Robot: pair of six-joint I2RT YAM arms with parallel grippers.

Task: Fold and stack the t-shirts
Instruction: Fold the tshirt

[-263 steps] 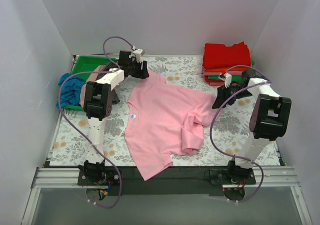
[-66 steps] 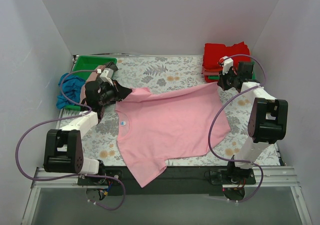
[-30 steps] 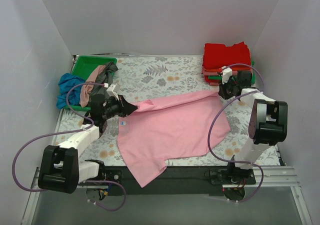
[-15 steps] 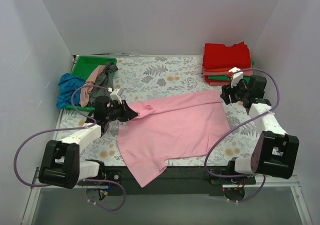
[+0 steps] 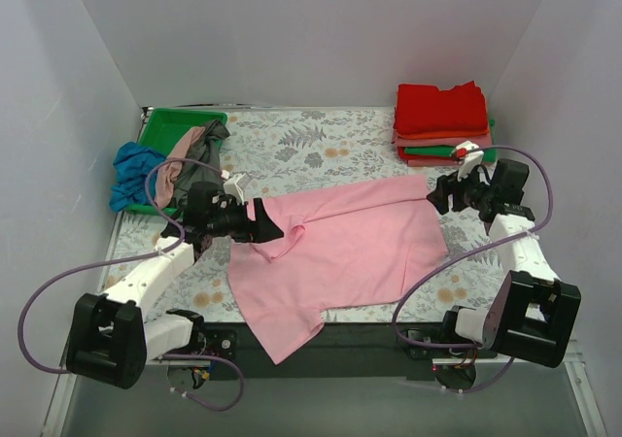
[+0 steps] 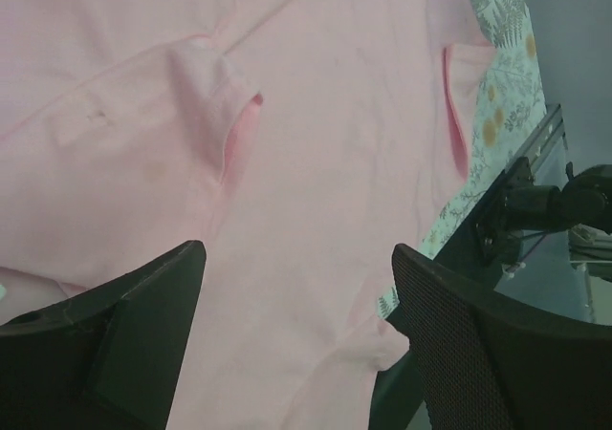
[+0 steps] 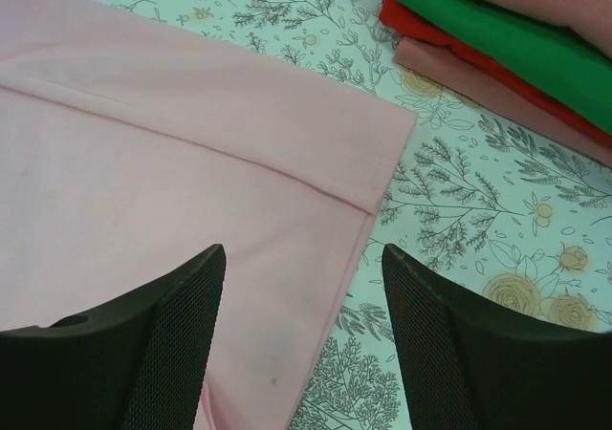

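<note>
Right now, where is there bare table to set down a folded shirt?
Free: the far table strip between green tray and folded stack, and the near-right corner beside the pink t-shirt. Crowded: the centre under that shirt and the tray's shirt heap.

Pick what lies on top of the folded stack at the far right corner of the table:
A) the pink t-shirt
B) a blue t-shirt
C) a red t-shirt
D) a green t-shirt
C: the red t-shirt lies uppermost there, while the pink t-shirt is spread out mid-table between the two arms.
</note>
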